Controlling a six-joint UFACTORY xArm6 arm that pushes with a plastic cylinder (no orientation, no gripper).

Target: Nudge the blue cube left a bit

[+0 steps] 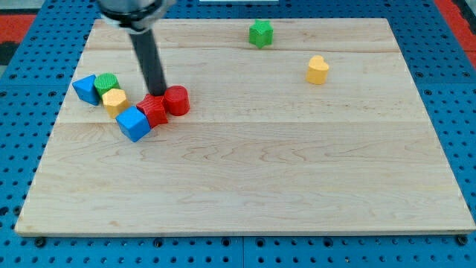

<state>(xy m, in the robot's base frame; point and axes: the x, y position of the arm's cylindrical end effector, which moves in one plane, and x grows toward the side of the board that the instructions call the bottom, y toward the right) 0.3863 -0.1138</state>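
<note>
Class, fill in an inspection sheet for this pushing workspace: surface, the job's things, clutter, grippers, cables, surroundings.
Surface: wooden board, flat and unmarked.
Job's things: blue cube at the view's left, touching the red star-shaped block.
Clutter: red cylinder, yellow block, green block, second blue block, green star-shaped block, yellow heart-shaped block.
Grippers: none; my tip sits just above the red blocks, to the upper right of the blue cube.
Cables: nothing seen.
Surroundings: blue pegboard.

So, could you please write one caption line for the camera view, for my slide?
My tip rests among the red blocks, up-right of the blue cube, on the wooden board.
</note>
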